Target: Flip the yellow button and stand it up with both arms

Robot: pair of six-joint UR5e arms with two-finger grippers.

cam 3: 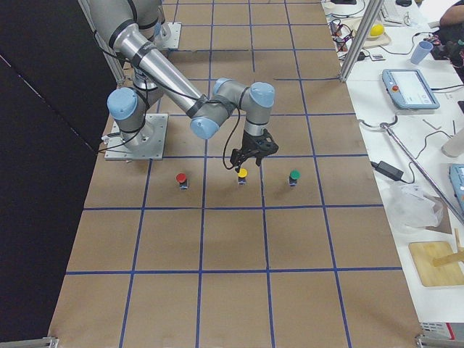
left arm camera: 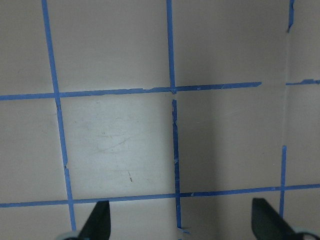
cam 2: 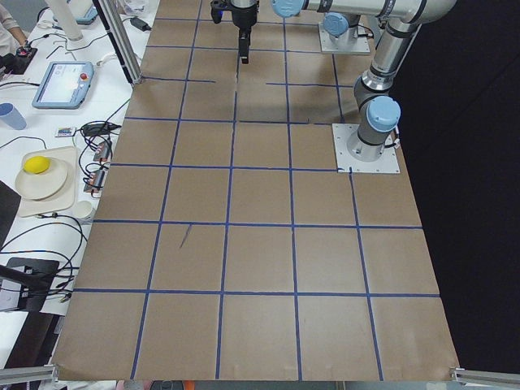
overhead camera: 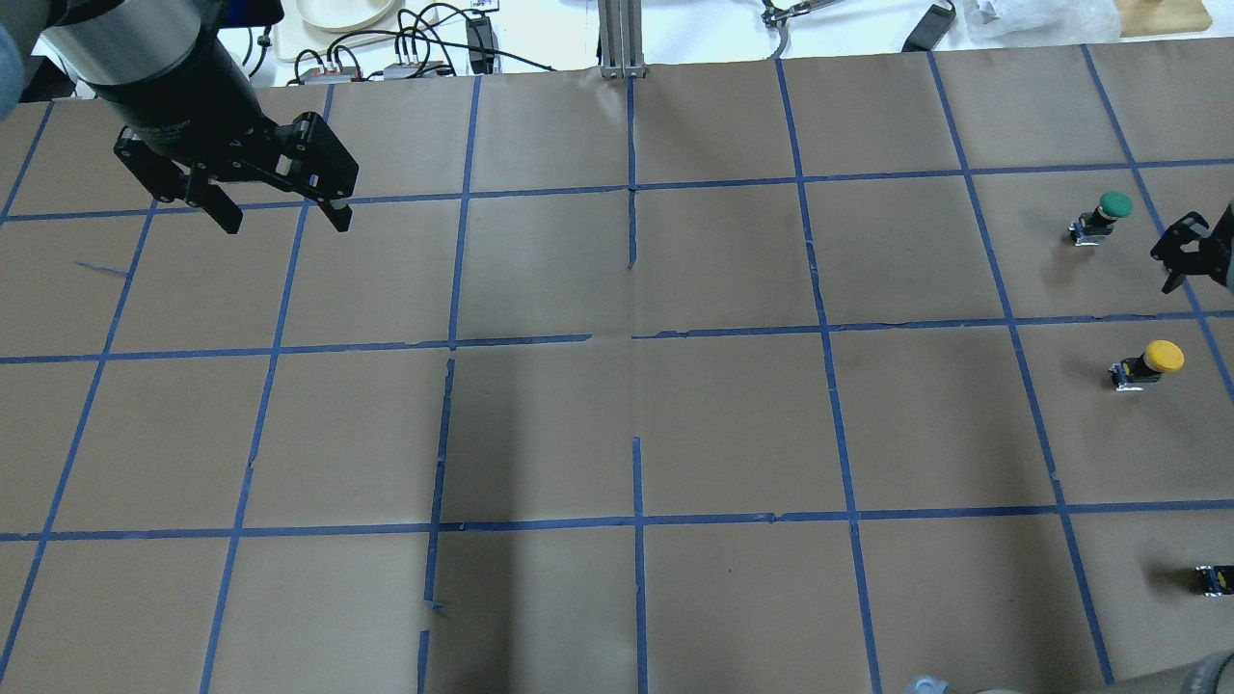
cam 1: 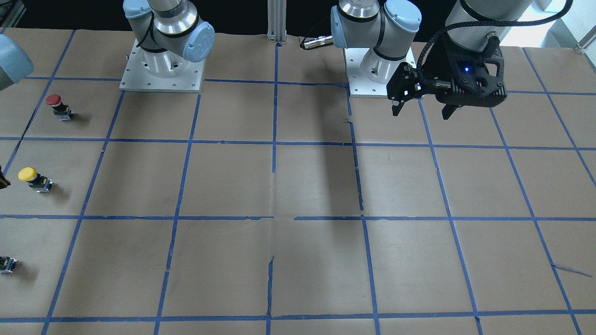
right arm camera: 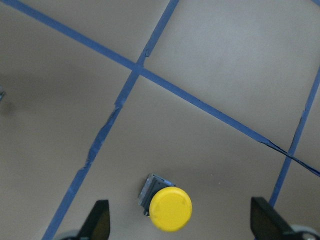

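The yellow button (cam 1: pixel 32 179) stands cap up on its black-and-grey base near the table's right end. It also shows in the overhead view (overhead camera: pixel 1147 363), the right side view (cam 3: pixel 243 175) and the right wrist view (right arm camera: pixel 169 206). My right gripper (right arm camera: pixel 181 226) is open and empty. It hovers well above the button, which shows between its fingers (right arm camera: pixel 97 220) in the wrist view. Only a piece of it shows at the overhead view's edge (overhead camera: pixel 1191 251). My left gripper (overhead camera: pixel 287 225) is open and empty, raised over the far left squares (cam 1: pixel 421 113) with bare paper below it (left arm camera: pixel 181 225).
A red button (cam 1: pixel 58 106) and a green button (overhead camera: pixel 1104 217) flank the yellow one in a row. The red button's dark base shows at the overhead view's right edge. The arm bases (cam 1: pixel 163 70) (cam 1: pixel 377 70) stand at the robot's side. Blue tape grids the brown paper.
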